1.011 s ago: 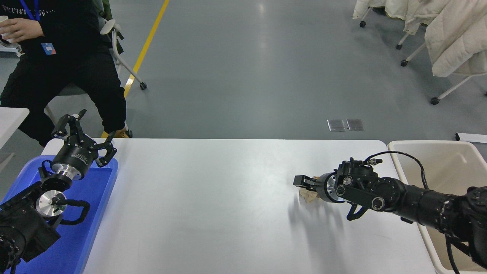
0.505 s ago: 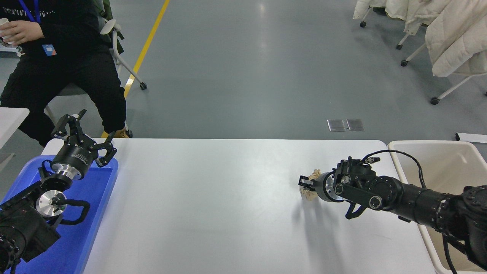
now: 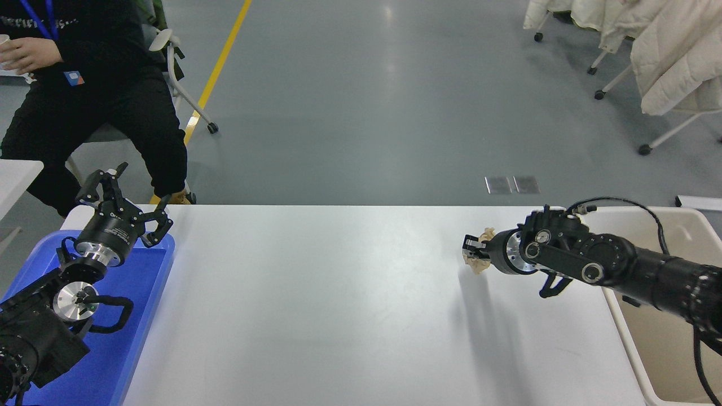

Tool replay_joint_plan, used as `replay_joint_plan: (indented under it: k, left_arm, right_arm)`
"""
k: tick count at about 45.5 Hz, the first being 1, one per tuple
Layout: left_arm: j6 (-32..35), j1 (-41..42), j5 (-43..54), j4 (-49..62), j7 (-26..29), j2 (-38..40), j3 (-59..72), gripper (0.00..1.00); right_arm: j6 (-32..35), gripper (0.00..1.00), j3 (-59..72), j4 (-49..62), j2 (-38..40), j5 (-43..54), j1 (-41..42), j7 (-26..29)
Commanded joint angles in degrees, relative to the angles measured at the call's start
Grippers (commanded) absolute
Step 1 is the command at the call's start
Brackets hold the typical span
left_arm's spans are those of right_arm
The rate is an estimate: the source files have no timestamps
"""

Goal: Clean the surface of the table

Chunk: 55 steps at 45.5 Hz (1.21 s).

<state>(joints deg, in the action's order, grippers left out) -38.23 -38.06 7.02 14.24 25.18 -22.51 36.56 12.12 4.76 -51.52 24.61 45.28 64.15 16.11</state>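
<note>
My right claw [image 3: 472, 251] was pinched on a crumpled wad of tan paper [image 3: 479, 263], held clear above the bench [image 3: 316, 304] at about three o'clock on its white top, with its shadow stretched down the surface below it toward five o'clock. The wad hung partly under my fingers, so I could not tell how firm the pinch was. The beige bin [image 3: 665, 349] stood just beside the bench's right edge, past my forearm at three to four o'clock, and from what I could see of its floor nothing lay there. My left claw [image 3: 121, 200] sat parked at nine o'clock, fingers spread and holding nothing, above the blue plastic tray [image 3: 141, 316]. Apart from the tray at its left end, the bench top showed only the arm's shadow and the glare of the ceiling lights; I saw no other scrap on it. I judged the job well along: the one piece of litter in sight was off the surface and in my grip, and what remained was to carry it rightward over the bin's rim and let it go. A person in dark clothes [image 3: 96, 107] sat beyond the far left corner, at eleven o'clock.
</note>
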Motion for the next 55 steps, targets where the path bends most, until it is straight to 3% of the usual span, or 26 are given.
replay_joint_plan:
  k: [1, 13, 27, 43, 55]
  left_arm:
    - [0.0, 0.0, 0.0, 0.0, 0.0, 0.0, 0.0, 1.00]
    - [0.0, 0.0, 0.0, 0.0, 0.0, 0.0, 0.0, 1.00]
    - [0.0, 0.0, 0.0, 0.0, 0.0, 0.0, 0.0, 1.00]
    - [0.0, -0.1, 0.0, 0.0, 0.0, 0.0, 0.0, 1.00]
    - [0.0, 0.0, 0.0, 0.0, 0.0, 0.0, 0.0, 1.00]
  right_arm:
    - [6.4, 0.00, -1.1, -10.9, 13.7, 0.0, 5.3, 0.5]
    - [18.3, 0.00, -1.2, -22.1, 31.1, 0.0, 14.1, 0.5]
    - [29.0, 0.00, -1.2, -22.2, 38.7, 0.0, 22.3, 0.5]
    - [27.2, 0.00, -1.2, -15.5, 39.3, 0.4, 21.9, 0.4]
    - [15.9, 0.00, -0.4, -3.2, 37.8, 0.3, 15.7, 0.0]
